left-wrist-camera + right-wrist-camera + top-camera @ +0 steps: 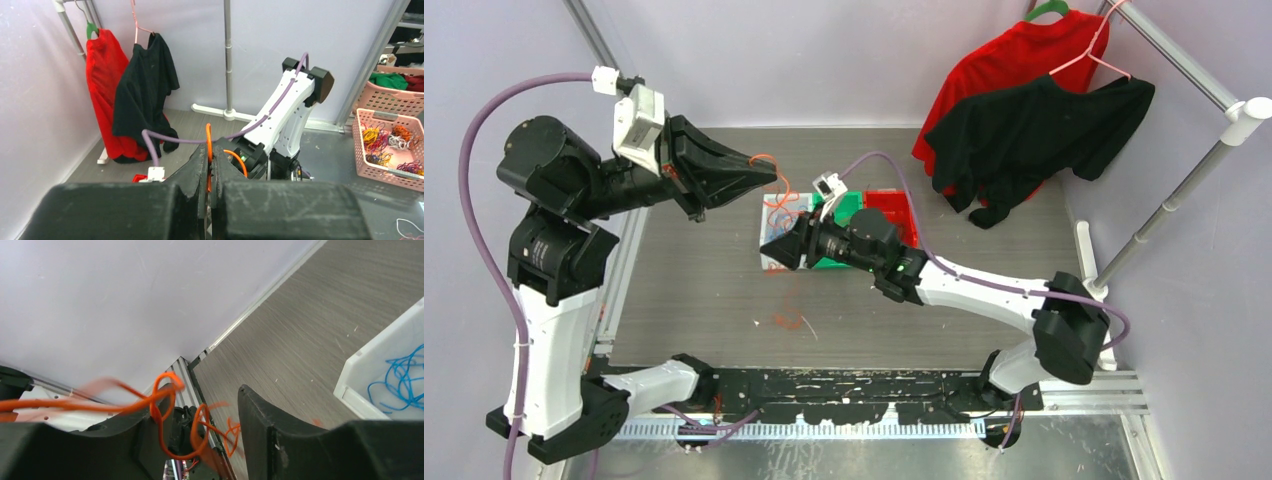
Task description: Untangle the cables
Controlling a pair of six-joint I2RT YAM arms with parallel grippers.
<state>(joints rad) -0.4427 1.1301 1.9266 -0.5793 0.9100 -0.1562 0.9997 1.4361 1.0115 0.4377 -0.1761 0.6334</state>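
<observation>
An orange cable [776, 193] hangs in loops from my raised left gripper [767, 180], which is shut on it; in the left wrist view the strand [208, 135] runs up between the closed jaws of that gripper [210, 156]. Below it, my right gripper [771, 254] hovers over a white bin [762, 228]. In the right wrist view its jaws stand apart around the blurred orange loops [162, 410], which drape over one finger [145, 435]; the gripper [205, 402] is open. A blue cable [400, 385] lies in the white bin [357, 390].
A green bin [849, 205] and a red bin [890, 208] sit beside the white one. The lower end of the orange cable swings over the table. Red and black shirts [1024, 120] hang on a rack at the back right. A pink basket [387, 150] holds cable bundles.
</observation>
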